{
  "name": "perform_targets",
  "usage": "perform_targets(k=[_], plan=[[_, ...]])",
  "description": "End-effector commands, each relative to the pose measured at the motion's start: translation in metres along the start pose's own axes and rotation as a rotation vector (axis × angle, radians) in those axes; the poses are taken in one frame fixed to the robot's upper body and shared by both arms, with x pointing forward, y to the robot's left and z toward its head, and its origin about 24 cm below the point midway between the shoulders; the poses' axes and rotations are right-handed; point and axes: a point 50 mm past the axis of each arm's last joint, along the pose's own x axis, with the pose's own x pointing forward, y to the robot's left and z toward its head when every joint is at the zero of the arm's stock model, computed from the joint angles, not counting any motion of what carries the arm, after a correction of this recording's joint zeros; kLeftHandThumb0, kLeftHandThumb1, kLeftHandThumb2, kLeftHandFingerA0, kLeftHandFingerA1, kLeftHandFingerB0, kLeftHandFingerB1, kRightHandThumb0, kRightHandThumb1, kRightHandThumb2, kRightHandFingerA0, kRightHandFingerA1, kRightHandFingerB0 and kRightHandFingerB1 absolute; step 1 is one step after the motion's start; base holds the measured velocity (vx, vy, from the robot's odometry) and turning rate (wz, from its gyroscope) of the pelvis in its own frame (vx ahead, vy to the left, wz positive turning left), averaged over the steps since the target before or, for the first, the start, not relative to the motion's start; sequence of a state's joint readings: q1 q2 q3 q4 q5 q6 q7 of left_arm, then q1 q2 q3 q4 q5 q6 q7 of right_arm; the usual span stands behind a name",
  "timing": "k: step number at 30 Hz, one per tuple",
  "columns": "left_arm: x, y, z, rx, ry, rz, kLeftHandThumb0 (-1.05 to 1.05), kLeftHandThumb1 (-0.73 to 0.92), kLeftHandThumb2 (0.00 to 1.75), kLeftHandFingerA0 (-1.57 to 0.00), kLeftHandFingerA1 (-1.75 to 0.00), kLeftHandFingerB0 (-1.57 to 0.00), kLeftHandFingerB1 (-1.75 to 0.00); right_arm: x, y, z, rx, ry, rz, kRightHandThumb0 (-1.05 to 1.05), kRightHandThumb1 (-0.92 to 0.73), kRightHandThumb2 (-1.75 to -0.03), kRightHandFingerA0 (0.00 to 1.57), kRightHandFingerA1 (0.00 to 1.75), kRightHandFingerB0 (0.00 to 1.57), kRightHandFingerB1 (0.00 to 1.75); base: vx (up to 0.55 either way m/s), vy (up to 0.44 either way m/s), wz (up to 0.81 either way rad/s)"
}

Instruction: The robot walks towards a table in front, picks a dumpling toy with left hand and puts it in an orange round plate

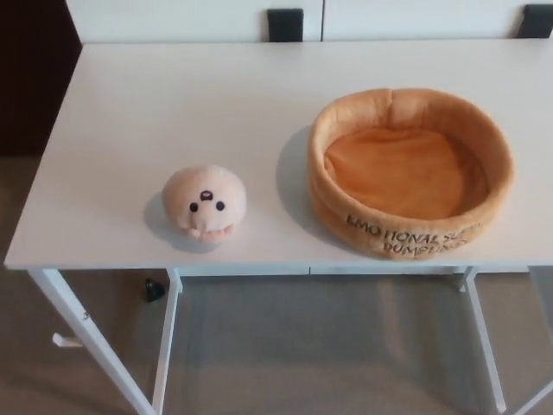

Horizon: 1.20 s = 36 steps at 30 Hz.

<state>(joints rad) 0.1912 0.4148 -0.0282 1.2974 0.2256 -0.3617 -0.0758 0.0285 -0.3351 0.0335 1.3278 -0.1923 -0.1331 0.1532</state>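
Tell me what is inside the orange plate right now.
Nothing: the orange round plate shows only its own soft orange floor. The dumpling toy sits apart on the white table, to the plate's left. The near wall hides a thin strip of the floor.

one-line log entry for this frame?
phase: approach | dumpling toy: on table, untouched | orange plate: empty, right of toy | robot hands: not in view

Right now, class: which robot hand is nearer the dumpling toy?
Neither can be judged: no hand is in view. The dumpling toy sits alone on the table, left of the orange plate.
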Motion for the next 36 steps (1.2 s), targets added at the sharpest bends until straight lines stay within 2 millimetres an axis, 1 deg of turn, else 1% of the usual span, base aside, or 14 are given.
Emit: perform_targets(k=[1, 5, 10, 11, 12, 13, 21, 25, 27, 31, 32, 33, 34, 36], plan=[[-0.0013, 0.0069, -0.0012, -0.018, -0.004, 0.02, -0.28, 0.62, 0.58, -0.75, -0.73, -0.3, -0.31, -0.0002, -0.0021, 0.0004, -0.002, -0.001, -0.003, -0.41, -0.7, -0.61, 0.67, 0.54, 0.5, 0.4, 0.07, 0.032, -0.08], [-0.0008, 0.0073, -0.0005, -0.019, -0.003, 0.021, -0.3, 0.6, 0.58, -0.73, -0.66, -0.29, -0.31, 0.0004, -0.0021, 0.0023, -0.012, 0.002, -0.003, -0.41, -0.7, -0.62, 0.65, 0.48, 0.47, 0.38, 0.05, 0.096, -0.12], [-0.001, 0.0081, 0.0002, -0.012, -0.01, 0.021, -0.29, 0.6, 0.58, -0.72, -0.72, -0.29, -0.31, 0.0006, -0.0019, 0.0033, -0.015, -0.003, -0.006, -0.41, -0.7, -0.62, 0.66, 0.49, 0.51, 0.4, 0.06, 0.21, -0.04], [-0.0009, 0.0082, 0.0, -0.02, -0.008, 0.019, -0.2, 0.42, 0.92, -0.69, -0.78, -0.16, -0.51, 0.0006, -0.002, 0.0035, -0.017, -0.003, -0.007, -0.41, -0.71, -0.62, 0.65, 0.49, 0.52, 0.4, 0.08, 0.164, -0.04], [-0.0008, 0.0081, -0.0001, -0.03, -0.005, 0.016, -0.2, 0.42, 0.92, -0.69, -0.78, -0.16, -0.51, 0.0006, -0.0022, 0.0036, -0.02, -0.004, -0.006, -0.41, -0.71, -0.62, 0.65, 0.49, 0.52, 0.4, 0.07, 0.116, 0.09], [-0.0006, 0.0081, -0.0002, -0.031, -0.002, 0.017, -0.31, 0.59, 0.58, -0.71, -0.7, -0.28, -0.3, 0.0007, -0.0022, 0.004, -0.02, -0.003, -0.006, -0.41, -0.71, -0.62, 0.64, 0.5, 0.51, 0.4, 0.0, 0.0, 0.0], [-0.0013, 0.008, -0.0001, -0.037, -0.015, 0.021, -0.28, 0.59, 0.58, -0.72, -0.76, -0.29, -0.31, 0.0006, -0.0027, 0.0052, -0.016, -0.012, -0.002, -0.41, -0.71, -0.62, 0.65, 0.5, 0.53, 0.41, 0.04, -0.021, 0.04], [-0.0007, 0.0079, 0.0001, -0.01, -0.006, 0.022, -0.3, 0.59, 0.58, -0.68, -0.64, -0.29, -0.31, 0.0007, -0.0018, 0.0042, 0.004, -0.006, 0.001, -0.41, -0.72, -0.62, 0.64, 0.49, 0.53, 0.41, -0.01, -0.17, 0.04], [-0.0003, 0.0079, 0.0003, -0.01, -0.002, 0.026, -0.3, 0.59, 0.57, -0.72, -0.72, -0.29, -0.31, 0.0007, -0.0014, 0.0036, -0.014, -0.004, -0.001, -0.42, -0.71, -0.62, 0.64, 0.48, 0.53, 0.4, -0.03, -0.16, -0.06], [-0.0004, 0.0079, 0.0004, -0.01, -0.003, 0.026, -0.3, 0.59, 0.57, -0.72, -0.72, -0.29, -0.31, 0.0007, -0.0016, 0.0038, -0.013, -0.005, 0.0, -0.42, -0.71, -0.62, 0.64, 0.48, 0.53, 0.4, 0.01, -0.05, 0.0], [-0.0003, 0.008, 0.0004, -0.017, -0.002, 0.024, -0.21, 0.42, 0.91, -0.67, -0.77, -0.13, -0.49, 0.0006, -0.0019, 0.0042, -0.012, -0.009, 0.0, -0.41, -0.72, -0.62, 0.64, 0.51, 0.53, 0.41, -0.02, 0.006, -0.12], [-0.0002, 0.0082, 0.0004, -0.028, -0.001, 0.021, -0.21, 0.42, 0.91, -0.67, -0.77, -0.13, -0.49, 0.0005, -0.0022, 0.0048, -0.011, -0.013, 0.002, -0.41, -0.72, -0.62, 0.64, 0.51, 0.53, 0.41, -0.03, 0.035, -0.13], [-0.0003, 0.0082, 0.0008, -0.025, -0.006, 0.023, -0.28, 0.59, 0.58, -0.69, -0.67, -0.29, -0.31, 0.0007, -0.0019, 0.0047, -0.011, -0.009, 0.0, -0.42, -0.71, -0.62, 0.64, 0.49, 0.52, 0.41, 0.0, 0.0, 0.0], [-0.0008, 0.0082, 0.0018, -0.029, -0.024, 0.032, -0.27, 0.59, 0.58, -0.72, -0.69, -0.3, -0.31, 0.0008, -0.0014, 0.0039, -0.013, -0.001, -0.004, -0.42, -0.71, -0.62, 0.66, 0.49, 0.53, 0.4, -0.01, 0.111, -0.02]])
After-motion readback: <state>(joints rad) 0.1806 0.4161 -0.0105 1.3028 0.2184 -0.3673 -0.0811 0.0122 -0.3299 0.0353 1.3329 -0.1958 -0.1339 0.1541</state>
